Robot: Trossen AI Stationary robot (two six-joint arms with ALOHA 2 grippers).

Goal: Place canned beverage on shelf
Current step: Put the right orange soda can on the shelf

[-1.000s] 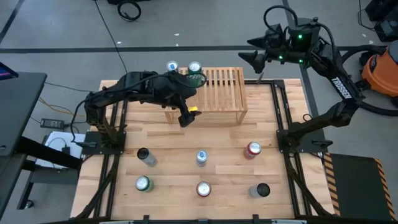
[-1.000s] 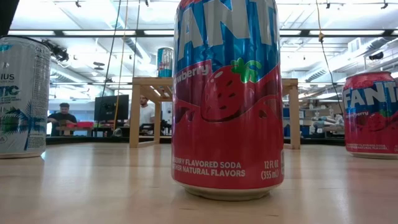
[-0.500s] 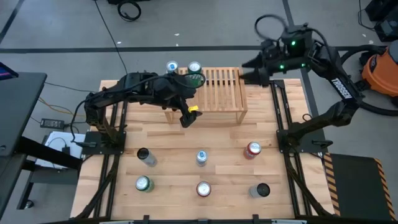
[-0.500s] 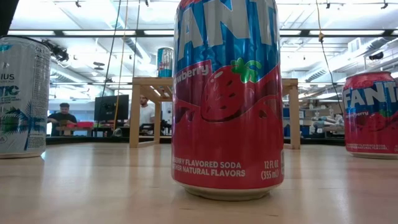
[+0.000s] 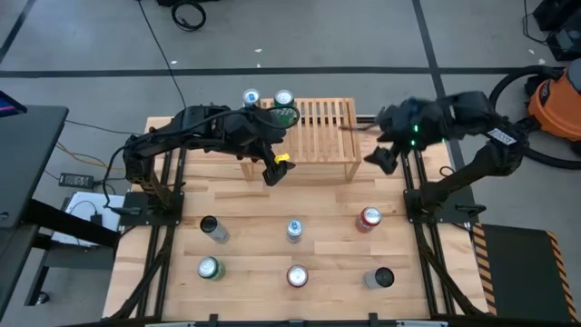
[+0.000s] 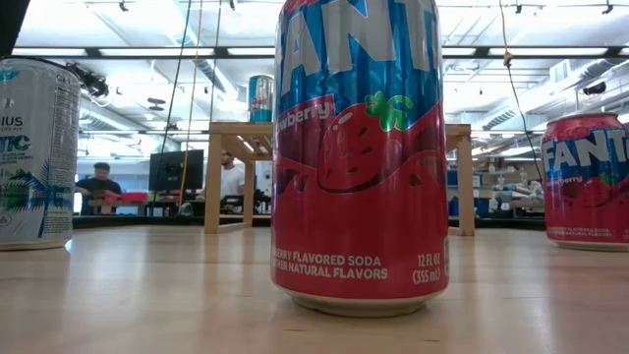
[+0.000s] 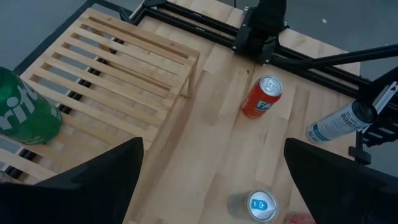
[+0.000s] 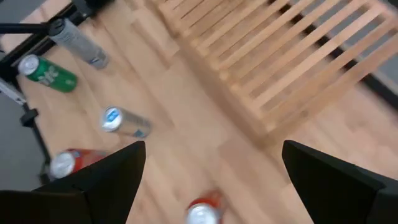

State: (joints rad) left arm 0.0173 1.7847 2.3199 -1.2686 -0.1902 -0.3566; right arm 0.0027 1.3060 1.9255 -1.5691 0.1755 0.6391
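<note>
Butcher-block wooden desk (image 5: 245,238), light slatted wooden shelf (image 5: 325,127) bearing green can (image 5: 286,115), left hand (image 5: 275,169) open and empty beside it, right hand (image 5: 374,143) open, empty, off shelf's end.

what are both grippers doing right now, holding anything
left gripper: open, holding nothing, at the shelf front.
right gripper: open, holding nothing, beside the shelf's right end.

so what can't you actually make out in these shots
- Low view: the strawberry Fanta can up close hides the middle of the shelf.
- High view: the right claw is motion-blurred.
- High view: the left arm covers part of the green can on the shelf.
- Left wrist view: that green can is cut off by the edge.
</note>
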